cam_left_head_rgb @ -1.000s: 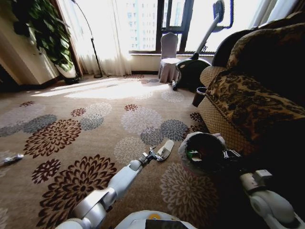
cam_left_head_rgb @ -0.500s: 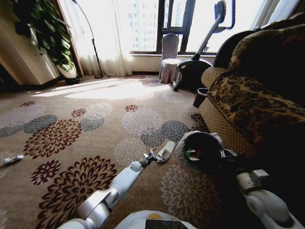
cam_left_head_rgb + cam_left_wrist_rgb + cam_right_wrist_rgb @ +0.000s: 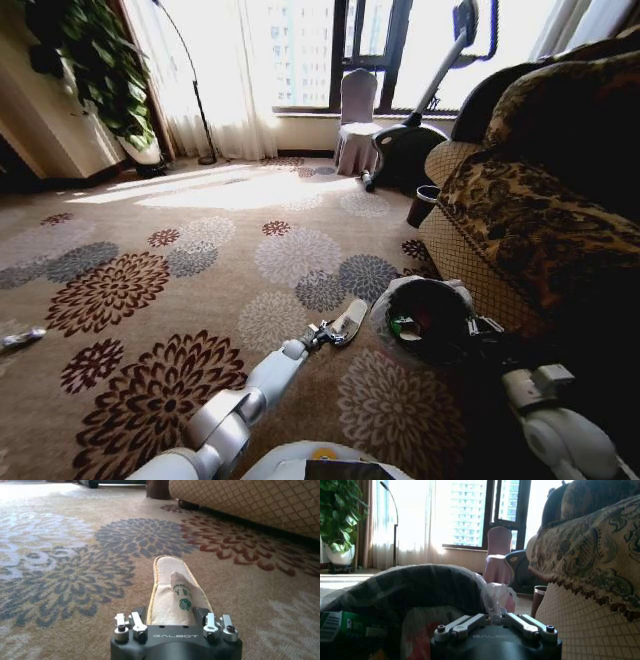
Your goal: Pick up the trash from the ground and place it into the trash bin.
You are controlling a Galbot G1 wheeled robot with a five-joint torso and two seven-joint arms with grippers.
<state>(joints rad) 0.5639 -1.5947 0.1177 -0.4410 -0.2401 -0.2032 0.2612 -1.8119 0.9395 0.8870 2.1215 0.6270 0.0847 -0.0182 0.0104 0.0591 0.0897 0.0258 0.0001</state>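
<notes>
My left gripper [image 3: 328,333] reaches low over the carpet and is closing on a flat white scrap [image 3: 351,317] of the trash, just left of the trash bin [image 3: 392,300]. In the left wrist view the left gripper [image 3: 175,625] is closing on the white scrap [image 3: 172,592], a yellow-edged piece with a green-printed wrapper on it, at its near end. My right gripper [image 3: 483,326] is shut on the bin's rim on the sofa side. The right wrist view has the right gripper [image 3: 495,617] pinching the clear liner [image 3: 496,592]; a green wrapper [image 3: 342,630] and a white-pink bag [image 3: 427,628] lie inside.
A patterned sofa [image 3: 520,210] fills the right side, with a dark cup-shaped pot [image 3: 420,205] at its far corner. An exercise machine [image 3: 410,145] and a covered chair [image 3: 355,120] stand by the window. A small clear bottle [image 3: 20,339] lies far left. A plant [image 3: 95,70] stands back left.
My left arm has shifted slightly to the right. The bin and right gripper have hardly moved.
</notes>
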